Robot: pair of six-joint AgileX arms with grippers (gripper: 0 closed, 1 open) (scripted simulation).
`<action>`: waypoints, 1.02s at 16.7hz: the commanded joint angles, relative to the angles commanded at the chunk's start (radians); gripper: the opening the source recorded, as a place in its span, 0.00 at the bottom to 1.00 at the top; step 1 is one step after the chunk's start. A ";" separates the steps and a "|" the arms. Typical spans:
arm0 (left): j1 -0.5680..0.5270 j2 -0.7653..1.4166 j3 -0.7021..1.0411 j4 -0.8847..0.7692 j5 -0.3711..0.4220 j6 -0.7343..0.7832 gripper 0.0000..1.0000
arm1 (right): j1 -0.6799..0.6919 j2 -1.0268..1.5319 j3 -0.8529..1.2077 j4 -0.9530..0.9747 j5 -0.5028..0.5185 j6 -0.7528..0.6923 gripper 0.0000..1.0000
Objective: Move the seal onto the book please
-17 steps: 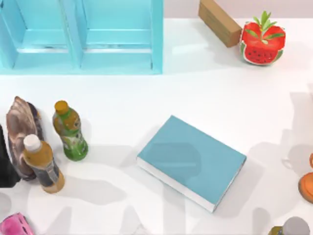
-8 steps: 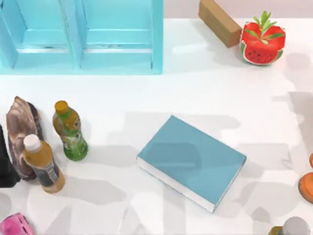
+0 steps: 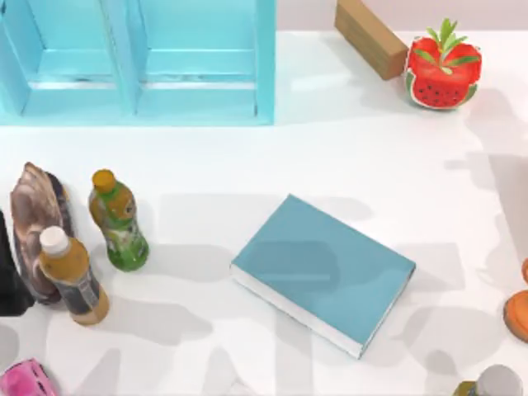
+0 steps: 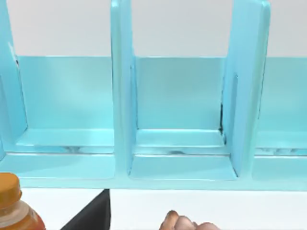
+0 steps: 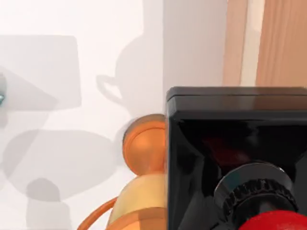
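Seal close under the right wrist, book waiting mid-worktop

Stamp handling looks easy: the black blocky seal with a glossy red knob (image 5: pixel 240 158) seems rigid, light, slippery on top; grip its flat sides. Thick teal-blue book (image 3: pixel 323 272) lies flat. Whether either hand is open, I cannot tell.

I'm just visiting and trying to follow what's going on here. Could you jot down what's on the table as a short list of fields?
target: teal book, lying flat near the table's middle, nothing on top of it
seal: black body with red knob, close up in the right wrist view, beside an orange object
left side: two bottles and a brown shell-shaped thing
back left: light-blue shelf unit
back right: brown block, watermelon-like item
task state: seal not yet on book
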 joint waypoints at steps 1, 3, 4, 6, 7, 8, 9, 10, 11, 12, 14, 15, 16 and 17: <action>0.000 0.000 0.000 0.000 0.000 0.000 1.00 | 0.023 0.014 0.005 0.005 0.000 0.022 0.00; 0.000 0.000 0.000 0.000 0.000 0.000 1.00 | 0.098 0.051 0.014 0.027 0.001 0.099 0.00; 0.000 0.000 0.000 0.000 0.000 0.000 1.00 | 0.148 0.071 0.017 0.043 0.001 0.152 0.00; 0.000 0.000 0.000 0.000 0.000 0.000 1.00 | 0.268 0.116 0.020 0.083 0.001 0.282 0.00; 0.000 0.000 0.000 0.000 0.000 0.000 1.00 | 0.339 0.139 0.021 0.104 0.001 0.353 0.00; 0.000 0.000 0.000 0.000 0.000 0.000 1.00 | 0.413 0.162 0.022 0.125 0.001 0.425 0.00; 0.000 0.000 0.000 0.000 0.000 0.000 1.00 | 0.484 0.184 0.023 0.147 0.001 0.492 0.00; 0.000 0.000 0.000 0.000 0.000 0.000 1.00 | 0.545 0.204 0.023 0.169 0.003 0.552 0.00; 0.000 0.000 0.000 0.000 0.000 0.000 1.00 | 0.597 0.221 0.022 0.190 0.004 0.603 0.00; 0.000 0.000 0.000 0.000 0.000 0.000 1.00 | 0.638 0.233 0.020 0.209 0.006 0.643 0.00; 0.000 0.000 0.000 0.000 0.000 0.000 1.00 | 0.688 0.246 0.013 0.239 0.008 0.693 0.00; 0.000 0.000 0.000 0.000 0.000 0.000 1.00 | 0.697 0.248 0.012 0.245 0.009 0.701 0.00; 0.000 0.000 0.000 0.000 0.000 0.000 1.00 | 0.698 0.248 0.012 0.245 0.009 0.702 0.00; 0.000 0.000 0.000 0.000 0.000 0.000 1.00 | 0.698 0.248 0.012 0.245 0.009 0.702 0.00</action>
